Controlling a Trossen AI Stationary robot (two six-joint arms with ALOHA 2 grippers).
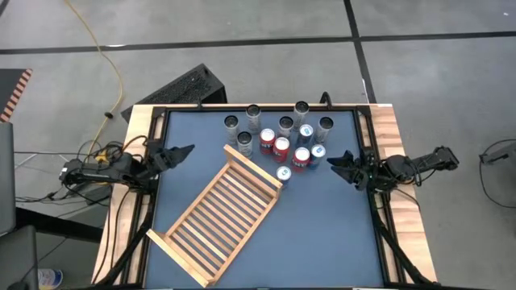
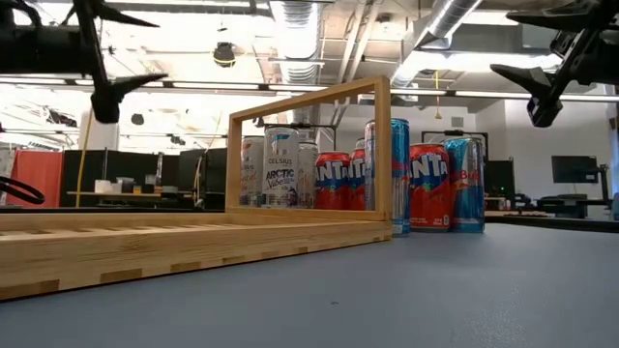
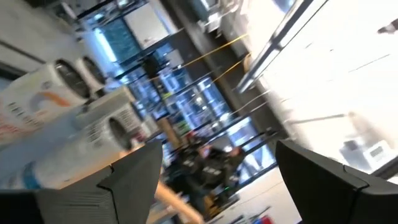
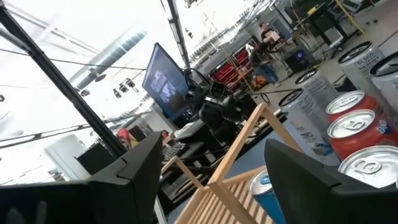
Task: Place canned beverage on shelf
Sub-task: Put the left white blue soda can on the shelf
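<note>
Pre-grasp: my right gripper (image 1: 338, 164) and left gripper (image 1: 182, 153) released, empty. Next: reach cans (image 1: 281, 148), then shelf (image 1: 216, 217).

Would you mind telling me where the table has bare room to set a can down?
The mat is bare between the shelf and the right gripper, and between the shelf and the left gripper. The slats are bare too. It is crowded at the far edge, where the cans cluster.

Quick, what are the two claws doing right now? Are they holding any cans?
Left claw: open, holding nothing, up at the table's left edge.
Right claw: open, holding nothing, beside the cans.
</note>
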